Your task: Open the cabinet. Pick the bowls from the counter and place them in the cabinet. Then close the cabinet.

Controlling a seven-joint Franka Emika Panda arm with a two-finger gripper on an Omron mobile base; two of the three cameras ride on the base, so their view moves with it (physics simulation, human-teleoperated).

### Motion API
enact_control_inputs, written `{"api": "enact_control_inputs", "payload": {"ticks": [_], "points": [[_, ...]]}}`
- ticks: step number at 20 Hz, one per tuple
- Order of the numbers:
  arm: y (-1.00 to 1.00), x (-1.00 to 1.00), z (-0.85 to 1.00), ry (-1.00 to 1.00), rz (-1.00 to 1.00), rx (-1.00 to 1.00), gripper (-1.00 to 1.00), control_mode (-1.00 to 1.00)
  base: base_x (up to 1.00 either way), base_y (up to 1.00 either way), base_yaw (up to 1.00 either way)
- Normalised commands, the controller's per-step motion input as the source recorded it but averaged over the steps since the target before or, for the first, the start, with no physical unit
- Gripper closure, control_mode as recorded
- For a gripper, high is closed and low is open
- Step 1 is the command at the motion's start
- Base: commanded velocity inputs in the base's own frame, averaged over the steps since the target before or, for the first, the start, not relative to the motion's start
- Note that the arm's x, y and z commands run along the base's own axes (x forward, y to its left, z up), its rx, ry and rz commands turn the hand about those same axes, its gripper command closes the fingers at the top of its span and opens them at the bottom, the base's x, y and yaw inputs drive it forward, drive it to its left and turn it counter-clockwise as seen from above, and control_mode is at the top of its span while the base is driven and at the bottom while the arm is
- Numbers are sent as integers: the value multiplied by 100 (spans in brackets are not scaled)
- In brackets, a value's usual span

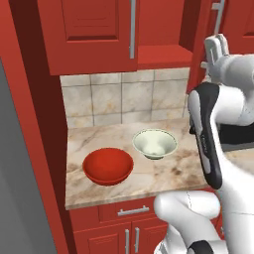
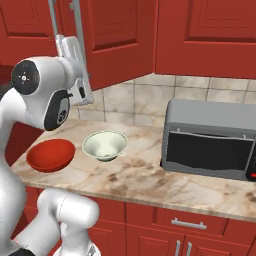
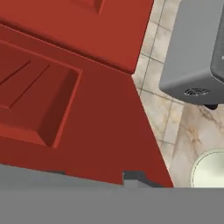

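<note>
1. Cabinet (image 1: 94,34), top of the left base frame: left door shut, right door (image 2: 117,40) swung out, red inner shelf (image 1: 163,55) exposed at upper centre.
2. Counter (image 1: 163,173) across mid-frame carries both bowls, side by side, apart.
3. Red bowl (image 1: 108,166) at lower left; greenish-white bowl (image 1: 155,144) just right of it and further back.
4. End effector (image 2: 82,92) sits high at upper left of the right base frame, against the open door's vertical bar handle (image 2: 79,45). Cannot tell whether its jaws are apart or clamped on that handle.
5. Judgement: bowls lie below the end effector, but next comes swinging the door further open; greenish-white bowl is nearer.
</note>
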Motion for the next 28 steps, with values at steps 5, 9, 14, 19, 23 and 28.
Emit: {"api": "enact_control_inputs", "payload": {"ticks": [5, 9, 14, 19, 23, 28], "points": [[-100, -76, -1, -13, -5, 47, -100, -100, 0, 0, 0], [-45, -100, 9, -39, 0, 15, -100, -100, 0, 0, 0], [-5, -100, 44, -44, -2, 2, -100, -100, 0, 0, 0], [0, -100, 48, -37, -6, 0, -100, -100, 0, 0, 0], [0, -100, 41, -38, -9, 0, -100, -100, 0, 0, 0], [0, -100, 37, -39, -11, 0, -100, -100, 0, 0, 0]]}}
